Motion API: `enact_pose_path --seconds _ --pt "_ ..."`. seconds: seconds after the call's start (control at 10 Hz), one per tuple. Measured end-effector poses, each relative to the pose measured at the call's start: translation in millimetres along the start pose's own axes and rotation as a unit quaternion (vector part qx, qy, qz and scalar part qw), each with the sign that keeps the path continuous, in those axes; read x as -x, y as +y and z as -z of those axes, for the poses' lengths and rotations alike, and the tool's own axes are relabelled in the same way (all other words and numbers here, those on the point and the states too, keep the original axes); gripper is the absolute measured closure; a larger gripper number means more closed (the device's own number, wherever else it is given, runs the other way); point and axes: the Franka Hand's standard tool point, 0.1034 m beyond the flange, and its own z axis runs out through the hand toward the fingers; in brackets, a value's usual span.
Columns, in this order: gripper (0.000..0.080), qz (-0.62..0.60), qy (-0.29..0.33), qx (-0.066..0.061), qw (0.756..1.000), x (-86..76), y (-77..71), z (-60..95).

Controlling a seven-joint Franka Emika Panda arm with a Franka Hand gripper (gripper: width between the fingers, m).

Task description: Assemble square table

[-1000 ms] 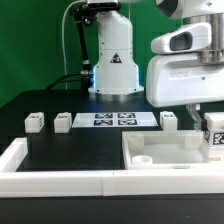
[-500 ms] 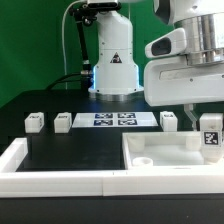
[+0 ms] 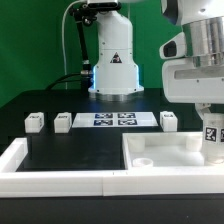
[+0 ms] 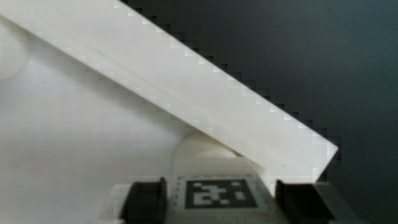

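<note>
- The gripper sits at the right edge of the exterior view. Its jaws are partly closed on one block leg, with the tag facing the camera.
- In the wrist view that leg is clamped between the two dark fingers. It stands in a rounded socket tucked inside the raised rim of the tabletop.
- The square tabletop lies in the lower right of the exterior view, rim upward. A second round socket shows near its left corner.
- Three other legs stand loose on the black table, none of them fitted: one at middle left, one beside it, and one just right of the marker board.
- The white border rail runs along the lower left.
- Judged from this, the assembly is at an early stage. The first leg is being screwed into its corner socket, and whether it has seated cannot be told. Three more legs remain to be fetched and fixed.
</note>
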Motion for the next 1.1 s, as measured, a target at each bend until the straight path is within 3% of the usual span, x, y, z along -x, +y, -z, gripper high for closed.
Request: enact_pose_path --seconds 0.2,0.3,0.4,0.5,0.7,1.0,1.1 --pt "0.0508 -0.001 -0.001 -0.002 1.0 0.8 -0.5 -0.1" --pt "0.0323 0.018 -0.002 -0.001 1.0 0.8 -0.2 0.0" --pt "0.0323 0.041 -0.008 0.005 0.999 0.3 -0.5 1.1" --pt "0.0184 0.088 -0.008 0.006 0.996 -0.8 -2.2 2.4" --pt "0.016 0.2 -0.014 0.011 0.98 -0.9 -1.3 2.4" --pt "0.0151 0.347 -0.038 0.028 0.937 0.8 -6.1 0.6" --pt "0.0151 0.409 -0.042 0.038 0.911 -1.6 -6.9 0.4"
